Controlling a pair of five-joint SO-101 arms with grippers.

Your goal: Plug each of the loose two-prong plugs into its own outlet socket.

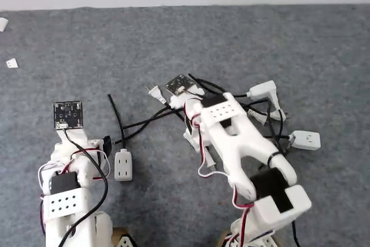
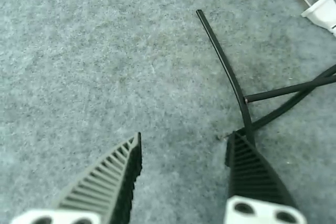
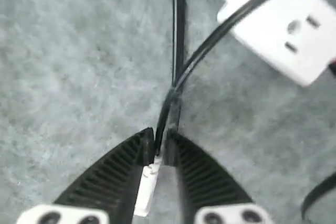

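In the left wrist view my left gripper (image 2: 184, 145) is open just above the grey carpet, with nothing between its fingers. A black cable end (image 2: 200, 13) lies just ahead of it. Farther off is a loose white two-prong plug (image 2: 320, 9), also seen in the high view (image 1: 155, 92). My right gripper (image 3: 160, 142) is shut on a white plug (image 3: 148, 184) whose black cable (image 3: 178, 61) runs out past the fingertips. A white outlet socket (image 3: 283, 35) lies close ahead of it. Two more white sockets (image 1: 123, 165) (image 1: 305, 139) rest on the carpet.
Black cables (image 1: 144, 122) cross the carpet between the arms and tangle around the right arm (image 1: 237, 137). Another white plug (image 1: 263, 91) sits at the right of that tangle. The left arm (image 1: 72, 166) stands at the near left. Small white scraps (image 1: 11, 63) lie far left.
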